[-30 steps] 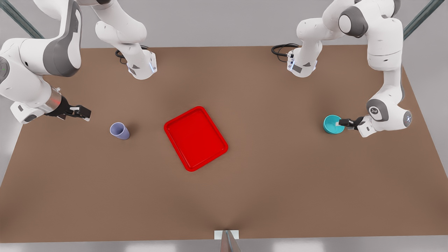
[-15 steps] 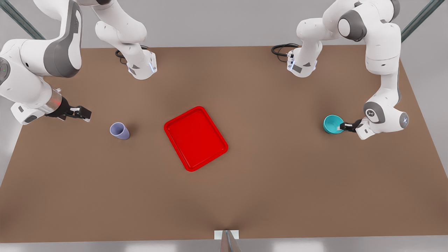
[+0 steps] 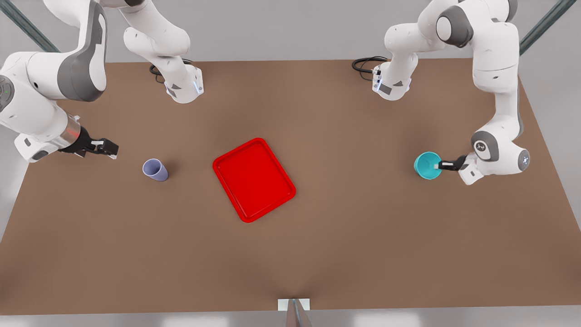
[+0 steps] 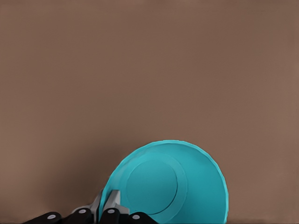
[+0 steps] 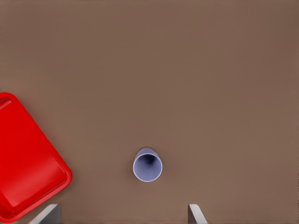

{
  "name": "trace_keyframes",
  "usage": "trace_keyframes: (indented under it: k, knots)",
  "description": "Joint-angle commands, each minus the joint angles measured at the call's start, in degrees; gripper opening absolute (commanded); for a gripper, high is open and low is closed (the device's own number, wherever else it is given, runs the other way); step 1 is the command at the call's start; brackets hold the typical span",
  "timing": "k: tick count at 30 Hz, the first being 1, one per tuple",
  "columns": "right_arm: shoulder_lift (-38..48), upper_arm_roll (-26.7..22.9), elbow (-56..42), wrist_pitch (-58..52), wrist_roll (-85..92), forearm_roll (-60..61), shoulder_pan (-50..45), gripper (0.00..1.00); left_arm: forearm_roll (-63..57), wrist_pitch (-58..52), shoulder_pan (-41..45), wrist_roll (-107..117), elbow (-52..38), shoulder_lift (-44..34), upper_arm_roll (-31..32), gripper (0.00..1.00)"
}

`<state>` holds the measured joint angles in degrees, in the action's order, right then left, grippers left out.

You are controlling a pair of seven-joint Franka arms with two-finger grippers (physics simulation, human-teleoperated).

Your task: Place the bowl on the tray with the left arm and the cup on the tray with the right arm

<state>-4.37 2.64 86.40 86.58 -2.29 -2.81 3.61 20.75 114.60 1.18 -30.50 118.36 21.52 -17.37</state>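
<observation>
A brown table (image 3: 317,236) spreads across the whole scene, matte and plain. Black cables (image 3: 365,64) lie coiled on its far edge toward the front view's right, and another dark loop (image 3: 156,71) lies on the far edge toward the left. Dark green struts (image 3: 542,22) cross the upper corners against a grey wall (image 3: 281,27). A small pale bracket (image 3: 293,305) sits at the near edge's middle.

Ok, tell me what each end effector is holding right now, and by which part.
Left end effector grips the teal bowl by its rim. Right end effector holds nothing.
</observation>
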Motion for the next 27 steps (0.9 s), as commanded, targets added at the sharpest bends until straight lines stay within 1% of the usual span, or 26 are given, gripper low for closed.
trace_keyframes:
  k: [1, 2, 4, 5, 7, 9, 10, 11, 13, 14, 16, 18, 21, 24, 27]
  knots:
    - [0.1, 0.0, 0.0, 0.0, 0.0, 0.0, 0.0, 1.00, 1.8, -0.2, 0.8, 1.6, -0.4, -0.3, 0.3, 0.21]
    - [0.1, 0.0, 0.0, 0.0, 0.0, 0.0, 0.0, 1.00, 1.8, -1.7, 3.8, 6.3, -2.6, -0.5, 0.5, 0.21]
    - [0.0, 0.0, 0.0, 0.0, 0.0, 0.0, 0.0, 1.00, 1.8, -5.7, 10.4, 15.8, -11.3, 0.7, 1.4, 0.21]
    - [0.0, 0.0, 0.0, 0.0, 0.0, 0.1, 0.0, 1.00, 1.7, -5.5, 11.0, 20.7, -15.2, 1.6, 4.6, 0.21]
    - [0.0, 0.0, 0.0, 0.0, 0.0, 0.0, 0.0, 1.00, 1.4, -4.2, 11.3, 29.1, -18.8, 2.5, 11.9, 0.21]
    - [0.0, 0.0, -0.1, 0.0, 0.0, 0.1, 0.0, 1.00, 1.3, -3.9, 19.3, 43.8, -27.7, 6.8, 12.9, 0.21]
    - [0.0, 0.0, -0.1, 0.0, 0.0, 0.1, 0.0, 1.00, 1.3, -3.9, 24.3, 52.1, -30.3, 8.0, 12.9, 0.21]
    - [0.0, 0.0, -0.1, 0.0, 0.0, 0.1, 0.0, 1.00, 1.2, -3.9, 27.3, 57.5, -30.8, 8.4, 12.9, 0.21]
    - [0.0, 0.0, -0.1, 0.0, 0.0, 0.1, 0.0, 1.00, 1.6, -3.9, 32.7, 68.4, -37.6, 12.8, 13.0, 0.21]
    - [0.0, 0.0, 0.0, 0.0, 0.0, 0.1, 0.1, 1.00, 1.9, -2.9, 35.6, 73.2, -39.6, 14.3, 13.0, 0.21]
    - [0.0, 0.0, 0.0, 0.0, 0.0, 0.0, 0.0, 1.00, 1.9, 2.0, 37.5, 80.2, -40.0, 15.4, 16.2, 0.21]
    - [0.0, 0.0, 0.0, 0.0, 0.0, 0.1, 0.1, 1.00, 3.4, 3.0, 38.3, 84.7, -41.7, 16.8, 17.4, 0.21]
    - [0.0, 0.0, 0.0, 0.0, 0.0, 0.0, 0.1, 1.00, 4.4, 6.7, 41.3, 86.0, -42.5, 20.0, 17.4, 0.21]
    - [0.0, 0.0, 0.0, 0.0, 0.0, 0.0, 0.1, 1.00, 4.0, 12.1, 41.8, 85.6, -42.5, 23.0, 17.4, 0.21]
    - [0.0, 0.0, 0.0, 0.0, 0.0, 0.1, 0.1, 1.00, 3.9, 15.0, 41.9, 84.7, -42.5, 25.0, 17.4, 0.21]
